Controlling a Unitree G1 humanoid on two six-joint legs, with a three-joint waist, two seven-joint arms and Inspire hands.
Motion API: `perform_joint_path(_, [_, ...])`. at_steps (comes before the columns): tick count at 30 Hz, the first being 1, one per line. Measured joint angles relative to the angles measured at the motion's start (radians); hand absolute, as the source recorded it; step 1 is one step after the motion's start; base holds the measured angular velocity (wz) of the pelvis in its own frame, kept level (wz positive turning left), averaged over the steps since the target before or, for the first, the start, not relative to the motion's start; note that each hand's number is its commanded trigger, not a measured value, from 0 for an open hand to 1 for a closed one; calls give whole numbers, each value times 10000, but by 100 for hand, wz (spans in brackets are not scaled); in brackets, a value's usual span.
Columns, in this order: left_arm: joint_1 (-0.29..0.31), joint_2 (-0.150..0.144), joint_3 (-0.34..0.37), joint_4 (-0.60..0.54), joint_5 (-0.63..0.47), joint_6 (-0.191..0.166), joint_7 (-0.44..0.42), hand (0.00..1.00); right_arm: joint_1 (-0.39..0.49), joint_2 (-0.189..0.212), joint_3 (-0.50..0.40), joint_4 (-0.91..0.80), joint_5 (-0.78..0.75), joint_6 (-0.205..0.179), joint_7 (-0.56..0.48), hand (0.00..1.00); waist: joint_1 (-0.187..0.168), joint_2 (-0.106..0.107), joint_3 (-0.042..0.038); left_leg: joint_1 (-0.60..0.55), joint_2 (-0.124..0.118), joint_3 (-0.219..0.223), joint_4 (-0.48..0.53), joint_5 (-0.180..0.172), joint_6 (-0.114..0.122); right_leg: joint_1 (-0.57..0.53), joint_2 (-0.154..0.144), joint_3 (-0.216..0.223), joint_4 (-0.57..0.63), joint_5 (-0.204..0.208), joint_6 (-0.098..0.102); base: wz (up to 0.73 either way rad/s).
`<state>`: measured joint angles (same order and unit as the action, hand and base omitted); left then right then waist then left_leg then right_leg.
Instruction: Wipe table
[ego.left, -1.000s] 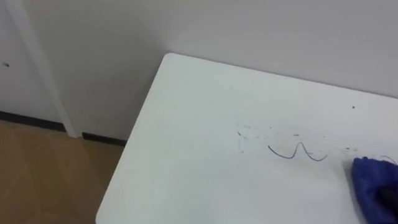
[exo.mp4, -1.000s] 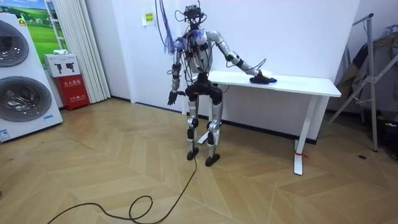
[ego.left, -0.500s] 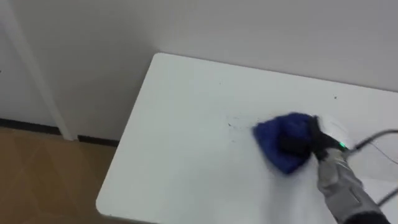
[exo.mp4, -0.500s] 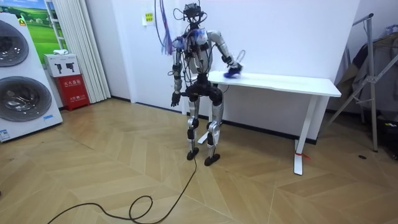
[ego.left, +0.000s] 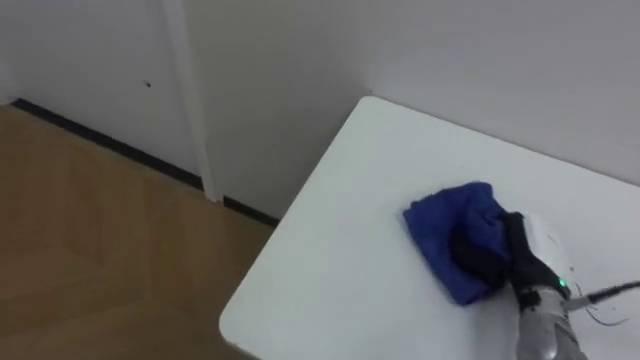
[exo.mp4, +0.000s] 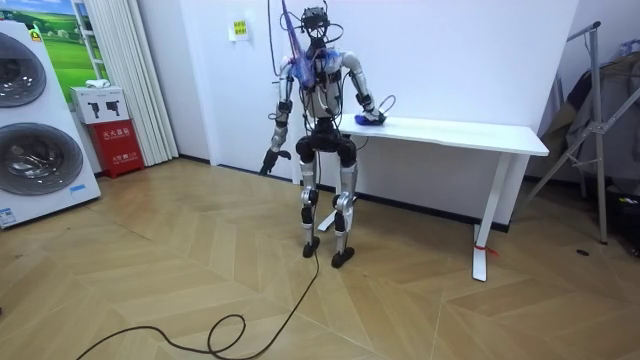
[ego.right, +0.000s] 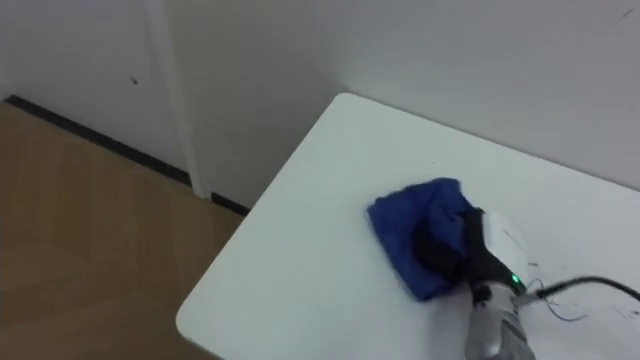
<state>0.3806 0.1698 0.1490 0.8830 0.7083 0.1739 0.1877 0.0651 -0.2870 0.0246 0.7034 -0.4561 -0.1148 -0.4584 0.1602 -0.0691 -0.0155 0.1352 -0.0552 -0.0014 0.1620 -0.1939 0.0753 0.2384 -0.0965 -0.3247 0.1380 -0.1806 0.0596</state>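
One blue cloth (ego.left: 445, 232) lies lengthwise toward the far-left table (ego.left: 340, 260) corner under the right hand (ego.left: 500, 260); grip unclear.

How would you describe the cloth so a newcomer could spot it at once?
Find the white table against the wall. Near its left end a cloth lies under the robot's right hand. It is crumpled and deep blue against the white top.

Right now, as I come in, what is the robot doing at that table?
The robot stands at the end of the white table, close to the wall, wiping it. Its right hand lies on a blue cloth near the table's corner. Its left hand hangs at its side, away from the table.
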Motion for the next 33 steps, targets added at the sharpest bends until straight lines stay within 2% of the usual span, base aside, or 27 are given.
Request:
perform_joint_path(1, [-35, -5, 61, -5, -2, -7, 7, 0, 101, -32, -104, 75, 91, -35, -116, 100, -87, -3, -8, 13, -14, -2, 16, -9, 15, 23, -11, 20, 1, 0, 0, -3])
perform_joint_path(2, [-60, -11, 126, -11, 3, -9, 19, 0, 250, -152, -226, 301, 255, -83, -324, 100, -232, 3, -62, 52, -41, 9, 30, -24, 40, 54, -41, 54, 6, 0, 0, 0])
perform_joint_path(3, [-172, -29, 137, -42, 0, -3, 31, 0, 299, -232, -445, 492, 399, -84, -350, 100, -352, 5, -78, 75, -60, 27, 49, -40, 67, 80, -59, 9, 26, 0, 0, -6])
perform_joint_path(7, [-447, -129, 135, -42, -95, -13, 149, 0, 115, -312, -964, 1197, 639, -35, -430, 100, -455, -1, -85, 128, -82, 63, 86, -59, 102, 79, -90, 14, 159, 8, 4, -10])
perform_joint_path(8, [-479, -191, 115, -42, -227, -12, 281, 0, -204, -318, -936, 1412, 757, 50, -341, 100, -451, 0, -85, 153, -77, 167, 92, -58, 104, 85, -94, 8, 153, 9, 5, -24])
perform_joint_path(10, [-518, -240, -42, -40, -701, -1, 384, 0, -681, -317, -697, 1543, 751, 397, -148, 100, -423, 6, -81, 154, -63, 288, 98, -55, 102, 53, -94, 57, 136, 9, 5, -23])
perform_joint_path(12, [-629, -328, -183, 32, -876, 20, 459, 0, -1368, -224, -318, 1414, 792, 1202, 248, 100, -242, 4, -66, 133, -2, 569, 81, -33, 69, -94, -76, 270, 178, 10, 9, -37])
perform_joint_path(13, [-640, -352, -209, 32, -881, 22, 462, 0, -1642, -184, -204, 1416, 761, 1488, 391, 100, -195, -2, -53, 102, 24, 660, 77, -23, 52, -151, -64, 258, 190, 10, 9, -50])
perform_joint_path(15, [-873, -399, -356, 206, -866, 126, 399, 0, -2777, -41, 525, 1310, 161, 2458, 1093, 100, 61, -32, 39, -10, 155, 904, 36, 51, -49, -487, -11, 277, 386, 46, -60, -36])
perform_joint_path(16, [-911, -421, -358, 184, -857, 170, 385, 0, -3017, 3, 740, 1150, -27, 2652, 1282, 100, 200, -37, 55, -50, 201, 979, 41, 63, -70, -561, 13, 260, 404, 70, -103, -30])
perform_joint_path(17, [-901, -428, -362, 186, -848, 218, 377, 0, -3556, 157, 1103, 867, -372, 2815, 1582, 100, 429, -34, 136, -101, 290, 1061, 42, 93, -120, -672, 77, 224, 451, 114, -176, -16])
perform_joint_path(18, [-948, -422, -359, 186, -843, 258, 373, 0, -4031, 307, 1512, 532, -817, 2828, 1901, 100, 615, -81, 254, -131, 321, 1045, 37, 118, -161, -740, 111, 215, 456, 99, -217, -7])
perform_joint_path(19, [-953, -418, -361, 185, -841, 267, 372, 0, -4217, 358, 1662, 334, -1052, 2826, 2046, 100, 757, -111, 259, -205, 325, 1032, 45, 127, -176, -807, 121, 215, 455, 79, -250, 14])
perform_joint_path(20, [-943, -417, -367, 177, -838, 287, 362, 0, -4618, 378, 1941, 116, -1443, 2768, 2276, 100, 938, -145, 320, -233, 329, 941, 50, 142, -201, -829, 139, 154, 429, 74, -258, 30])
perform_joint_path(23, [-653, -299, -581, 63, -874, 498, 347, 0, -5145, 416, 2179, 195, -1700, 2590, 2438, 100, 1403, -210, 298, -317, 282, 579, 54, 213, -204, -738, 133, -98, 304, 73, -257, 43])
perform_joint_path(25, [-412, -219, -637, 55, -865, 600, 337, 0, -5034, 410, 2190, 411, -1648, 2473, 2438, 100, 1439, -240, 288, -377, 252, 364, 42, 229, -177, -712, 118, -111, 291, 74, -257, 51])
perform_joint_path(27, [-136, -92, -619, 71, -872, 617, 330, 0, -4028, 392, 2184, 1028, -1587, 2217, 2151, 100, 1415, -249, 268, -345, 224, 263, 44, 231, -163, -574, 65, -126, 270, 76, -253, 40])
perform_joint_path(28, [-105, -80, -607, 74, -872, 611, 330, 0, -3603, 415, 1939, 1090, -1209, 1883, 1816, 100, 1402, -235, 274, -299, 217, 267, 44, 231, -163, -519, 33, -85, 272, 76, -253, 29])
perform_joint_path(29, [49, -85, -591, 101, -863, 598, 326, 0, -3003, 431, 1599, 1066, -849, 1256, 1303, 100, 1190, -169, 260, -165, 167, 306, 49, 231, -163, -344, -32, -52, 247, 71, -241, 28])
perform_joint_path(30, [168, -81, -511, 90, -816, 564, 324, 0, -2503, 431, 1258, 1067, -755, 768, 989, 100, 770, -145, 238, -40, 76, 320, 50, 233, -163, -97, -84, -64, 117, 47, -203, 31])
perform_joint_path(31, [179, -67, -479, 90, -770, 564, 324, 0, -2243, 431, 1042, 1067, -663, 557, 825, 100, 545, -147, 230, 5, 30, 320, 46, 233, -163, -11, -113, -72, 94, 14, -148, 33])
perform_joint_path(32, [169, -30, -381, 69, -630, 519, 328, 0, -1731, 417, 544, 1066, -601, 236, 434, 100, 188, -140, 167, 30, -26, 371, 41, 232, -162, 36, -175, -22, 107, -23, -89, 9])
perform_joint_path(33, [160, -18, -190, 70, -598, 386, 337, 0, -1281, 339, 84, 1053, -596, 128, 82, 100, -27, -113, 67, 42, -35, 588, 38, 232, -162, 21, -213, 84, 122, -37, -66, -10])
